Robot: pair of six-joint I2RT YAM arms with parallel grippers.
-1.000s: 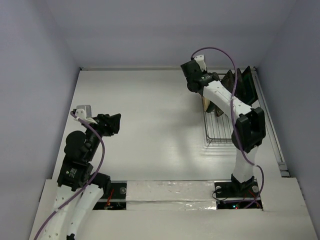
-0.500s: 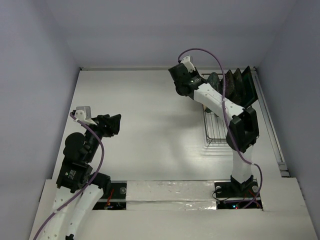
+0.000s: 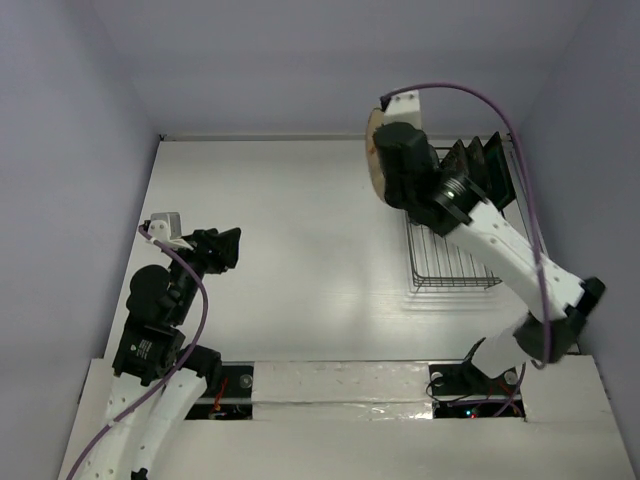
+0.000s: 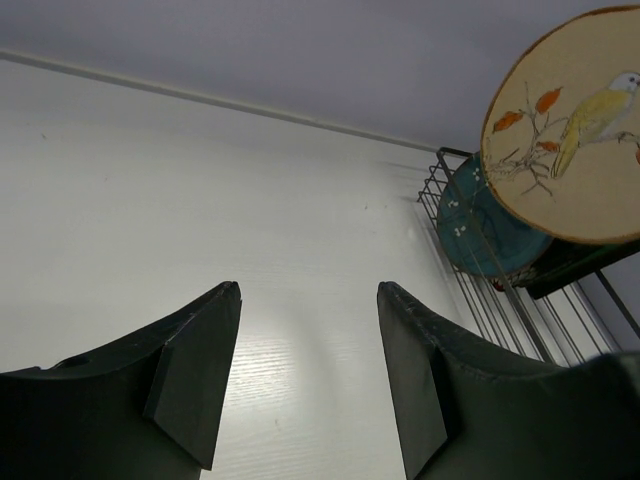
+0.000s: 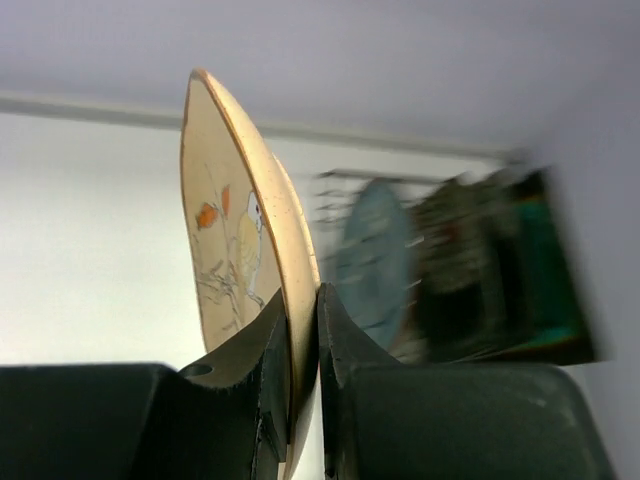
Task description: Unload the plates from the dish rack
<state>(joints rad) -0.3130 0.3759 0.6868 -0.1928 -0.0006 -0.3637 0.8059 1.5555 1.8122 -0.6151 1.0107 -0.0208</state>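
Right wrist view: the right hand (image 5: pixel 303 305) pinches the cream bird plate (image 5: pixel 235 235) by its rim, upright on edge, above the dish rack (image 3: pixel 450 262) near the table's (image 3: pixel 280 220) far right corner. The left hand (image 4: pixel 308 370), spread, sits well apart leftward.

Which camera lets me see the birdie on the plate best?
The left wrist view: the bird plate faces it, bird and branch showing. The right wrist view sees it nearly edge-on; the top view catches only a cream sliver.
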